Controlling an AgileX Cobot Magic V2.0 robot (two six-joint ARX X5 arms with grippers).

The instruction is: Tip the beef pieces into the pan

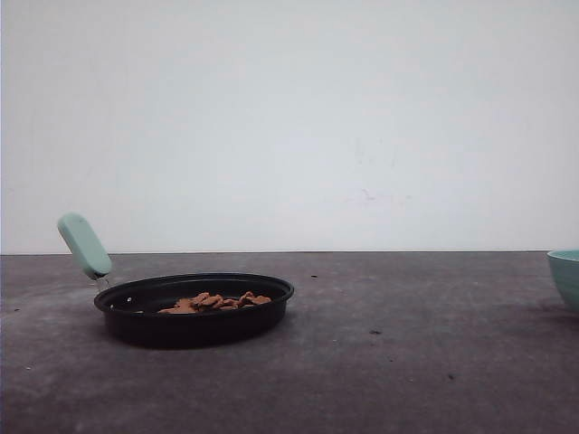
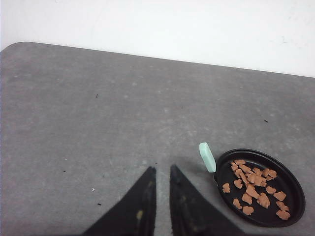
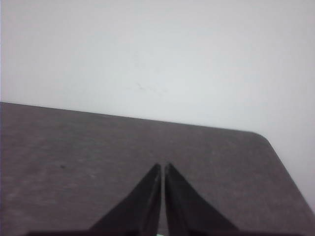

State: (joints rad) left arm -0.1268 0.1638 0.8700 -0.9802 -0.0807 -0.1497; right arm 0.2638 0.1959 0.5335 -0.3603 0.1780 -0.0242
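Observation:
The black pan (image 1: 194, 325) sits on the left part of the dark table, its mint-green handle (image 1: 84, 245) angled up to the left. Beef pieces (image 1: 215, 301), small orange-brown chunks, lie scattered inside it. In the left wrist view the pan (image 2: 291, 199) with the beef pieces (image 2: 253, 189) lies off to one side of my left gripper (image 2: 162, 169). That gripper hovers over bare table, its fingers a narrow gap apart and holding nothing. My right gripper (image 3: 162, 166) is shut and empty above the table near a rounded corner.
A teal-green bowl (image 1: 565, 276) stands at the right edge of the front view. A white wall runs behind the table's far edge. The dark tabletop (image 1: 407, 344) stretches between pan and bowl.

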